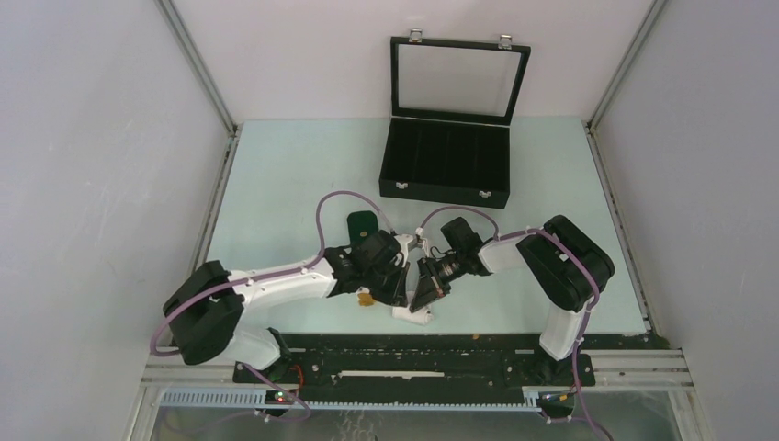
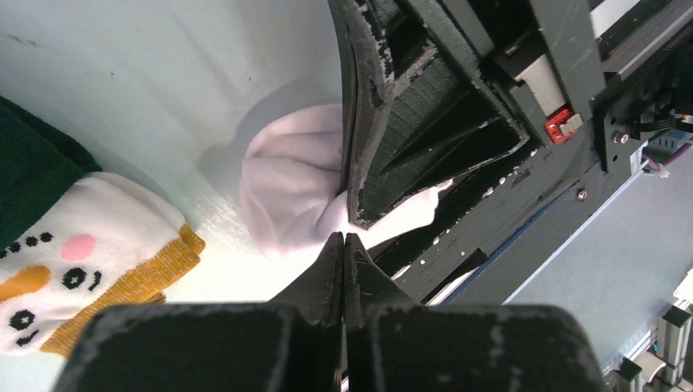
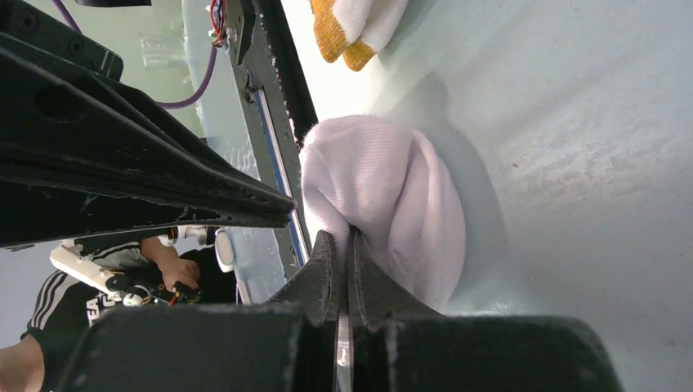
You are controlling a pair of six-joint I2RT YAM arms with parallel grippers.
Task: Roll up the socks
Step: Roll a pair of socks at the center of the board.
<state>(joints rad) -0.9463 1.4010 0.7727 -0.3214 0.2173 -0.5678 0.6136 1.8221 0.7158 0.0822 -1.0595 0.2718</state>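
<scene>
The white sock [image 1: 413, 314] lies bunched near the table's front edge, under both grippers. My right gripper [image 3: 343, 235] is shut on a fold of the white sock [image 3: 384, 196]. My left gripper [image 2: 343, 238] is shut, its tips right at the bunched white sock [image 2: 290, 188]; no fabric shows between them. The right gripper's fingers [image 2: 364, 122] stand just beyond my left tips. The dark green sock [image 1: 362, 223] lies to the left, its white-orange snowman end [image 2: 73, 261] close by. In the top view the left gripper [image 1: 402, 283] and right gripper [image 1: 428, 287] meet. The cuff stripes are hidden.
An open black case [image 1: 445, 167] with a glass lid stands at the back of the table. The black front rail [image 1: 413, 354] runs just in front of the white sock. Grey walls close off both sides. A person's hand [image 3: 167, 273] shows beyond the front edge.
</scene>
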